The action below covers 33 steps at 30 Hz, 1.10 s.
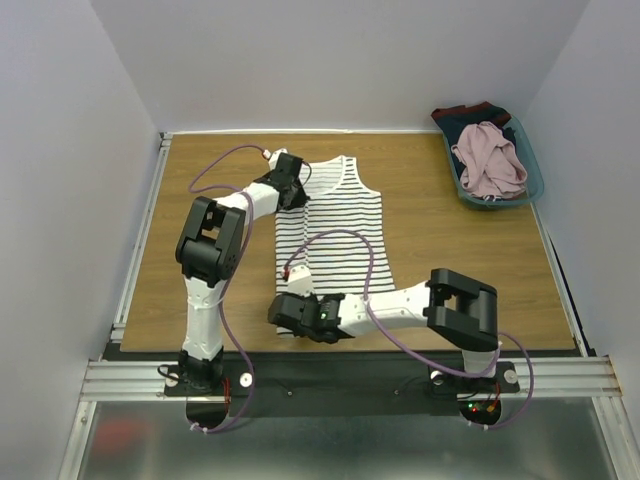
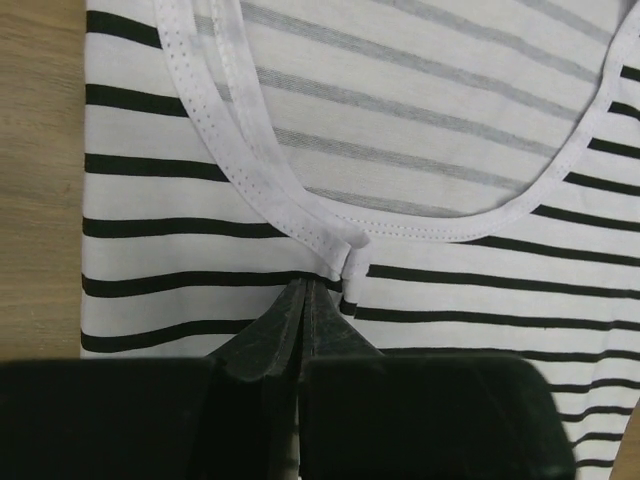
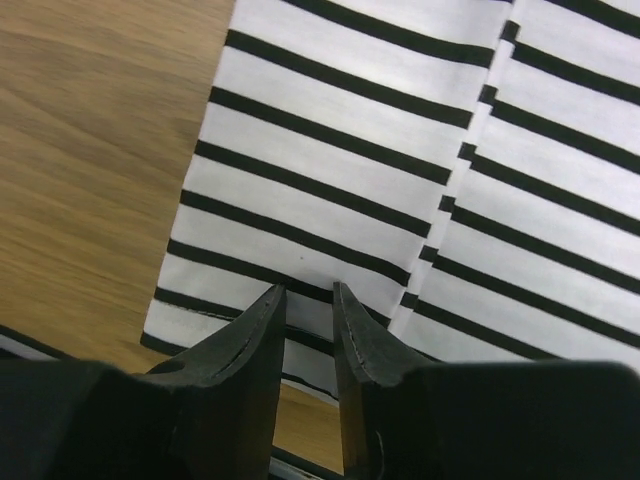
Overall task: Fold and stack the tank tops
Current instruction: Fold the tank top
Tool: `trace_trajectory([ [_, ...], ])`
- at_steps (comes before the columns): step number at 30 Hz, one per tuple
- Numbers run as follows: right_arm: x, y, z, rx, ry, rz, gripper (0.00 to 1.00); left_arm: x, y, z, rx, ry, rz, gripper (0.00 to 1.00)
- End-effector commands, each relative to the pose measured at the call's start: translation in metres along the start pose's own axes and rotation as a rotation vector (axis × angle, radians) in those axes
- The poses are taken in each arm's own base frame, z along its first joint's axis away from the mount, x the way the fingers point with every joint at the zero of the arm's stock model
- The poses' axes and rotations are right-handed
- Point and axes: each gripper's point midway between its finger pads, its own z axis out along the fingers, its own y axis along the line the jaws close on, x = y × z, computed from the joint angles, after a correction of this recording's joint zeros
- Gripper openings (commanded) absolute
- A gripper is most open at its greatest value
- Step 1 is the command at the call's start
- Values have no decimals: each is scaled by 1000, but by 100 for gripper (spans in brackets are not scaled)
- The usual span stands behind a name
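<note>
Striped tank top (image 1: 345, 230) lies flat in the middle of the wooden table (image 1: 450, 260), hem near and straps far. At its near left corner the right gripper (image 3: 308, 290) is down over the hem, its jaws narrowly parted with striped cloth showing flat in the gap. Farther off, the left gripper (image 2: 303, 285) sits at the foot of the top's left shoulder strap, just by the white neckline trim – jaws pressed together, their tips nipping the cloth. At the far right corner stands a teal basket (image 1: 535, 180) – the pink tank top (image 1: 490, 160) lies crumpled in it on top of dark clothing (image 1: 465, 113)
</note>
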Motion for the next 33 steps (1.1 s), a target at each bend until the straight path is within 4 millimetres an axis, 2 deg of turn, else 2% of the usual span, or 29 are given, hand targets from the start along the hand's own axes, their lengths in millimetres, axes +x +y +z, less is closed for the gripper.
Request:
trace_trajectory([
  [1,2,41,13,-107,41,-24,32,-11,15,8,-24,-4,15,10],
  [2,-2,49,15,-127,41,-30,33,-14,16,9,-18,-5,15,11],
  [3,-14,65,14,-157,23,-20,33,-21,19,11,-17,-12,17,11],
  [6,-20,76,25,-167,21,-19,34,-36,16,11,19,-22,34,15],
  [8,-29,75,26,-170,7,2,34,-45,12,8,45,-29,51,18],
  [9,-30,72,26,-168,4,11,34,-53,9,5,58,-44,66,21],
  [11,-31,65,24,-167,0,24,37,-59,1,1,99,-41,73,23],
  [12,-41,64,15,-178,-19,42,38,-63,-2,-2,111,-46,74,27],
  [14,-47,59,6,-187,-35,49,44,-73,-15,-11,161,-64,73,31],
  [15,-62,60,-11,-213,-67,69,46,-76,-20,-15,178,-72,73,36],
  [16,-68,59,-18,-219,-82,76,50,-86,-28,-25,208,-91,69,39],
  [18,-80,44,-31,-211,-117,94,53,-97,-38,-37,239,-118,67,46],
  [19,-98,39,-50,-237,-151,128,54,-109,-45,-50,260,-148,68,48],
  [20,-108,26,-52,-234,-161,160,55,-115,-49,-58,268,-165,69,49],
  [21,-108,13,-52,-218,-161,167,55,-125,-54,-71,286,-191,67,51],
  [22,-124,3,-67,-233,-198,196,56,-130,-57,-79,293,-207,65,52],
  [24,-144,-26,-70,-202,-235,228,57,-131,-60,-98,310,-218,40,52],
  [25,-146,-41,-68,-186,-235,237,57,-127,-61,-103,317,-214,35,52],
  [26,-165,-67,-69,-173,-257,277,57,-118,-69,-109,328,-214,42,52],
  [28,-180,-100,-65,-149,-267,323,57,-96,-70,-122,325,-196,55,50],
  [29,-195,-135,-60,-119,-275,360,57,-84,-71,-126,317,-187,59,49],
  [30,-202,-153,-56,-106,-277,380,57,-70,-73,-130,323,-170,67,48],
  [31,-207,-170,-51,-99,-268,398,57,-49,-75,-140,332,-157,72,47],
  [32,-220,-201,-42,-106,-260,433,55,-38,-80,-147,353,-158,72,44],
  [33,-225,-217,-36,-99,-258,450,54,-7,-83,-159,379,-125,95,44],
])
